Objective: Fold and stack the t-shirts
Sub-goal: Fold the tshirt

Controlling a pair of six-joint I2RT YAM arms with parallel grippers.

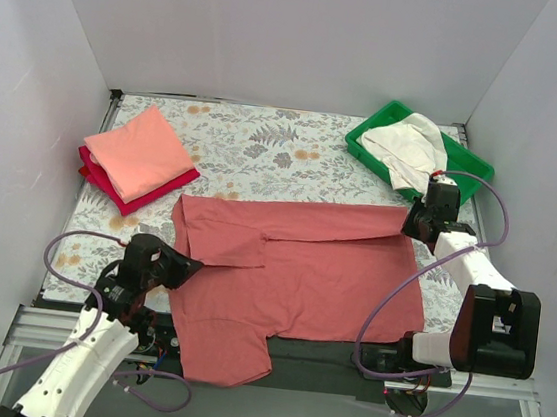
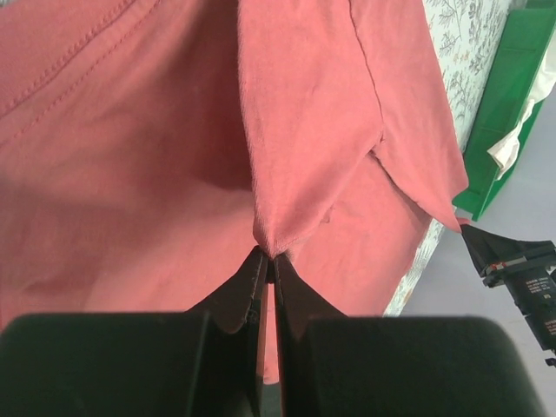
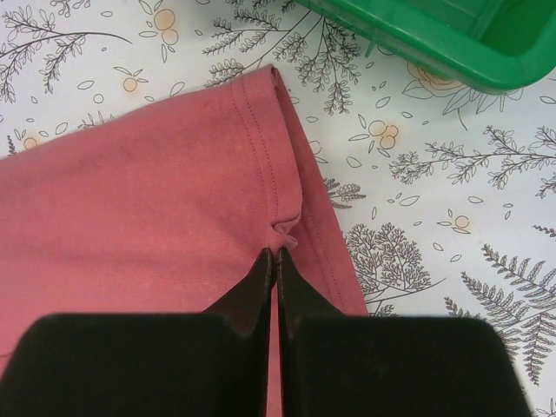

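Note:
The brick-red t-shirt (image 1: 301, 272) lies spread across the middle of the table, its top part folded over and one sleeve hanging off the near edge. My left gripper (image 1: 188, 264) is shut on a pinch of its left edge (image 2: 276, 234). My right gripper (image 1: 416, 222) is shut on a pinch of its hem at the right corner (image 3: 282, 233). The salmon-pink t-shirt (image 1: 142, 150) lies folded on the crimson t-shirt (image 1: 110, 184) at the far left. The cream-white t-shirt (image 1: 408, 151) lies crumpled in the tray.
The green plastic tray (image 1: 364, 148) stands at the far right corner, close behind my right gripper; it also shows in the right wrist view (image 3: 417, 39). White walls close in the table on three sides. The floral cloth (image 1: 255, 146) covers the table.

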